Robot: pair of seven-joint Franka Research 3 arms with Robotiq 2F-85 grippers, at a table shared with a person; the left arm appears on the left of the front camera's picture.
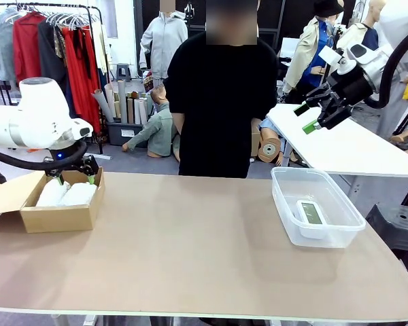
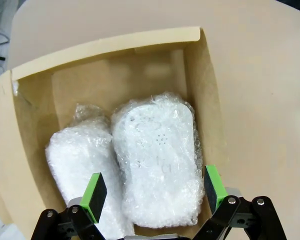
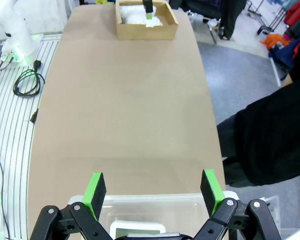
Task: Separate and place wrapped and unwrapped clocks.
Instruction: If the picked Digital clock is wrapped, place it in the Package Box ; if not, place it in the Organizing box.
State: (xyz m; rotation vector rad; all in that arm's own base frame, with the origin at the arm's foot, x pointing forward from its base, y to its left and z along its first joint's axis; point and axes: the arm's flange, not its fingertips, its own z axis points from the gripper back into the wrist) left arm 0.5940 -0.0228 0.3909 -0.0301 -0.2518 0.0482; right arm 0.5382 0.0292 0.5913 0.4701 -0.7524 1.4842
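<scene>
Hovering spread over two wrapped clocks (image 2: 157, 160) in the box (image 2: 110, 45), the left gripper (image 2: 155, 192) likely needs only withdrawal.

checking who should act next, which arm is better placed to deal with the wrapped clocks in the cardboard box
Left. The left hand hangs open right above the cardboard box, its fingers either side of one of the two wrapped clocks. The right hand is raised high over the clear tub, across the table.
</scene>
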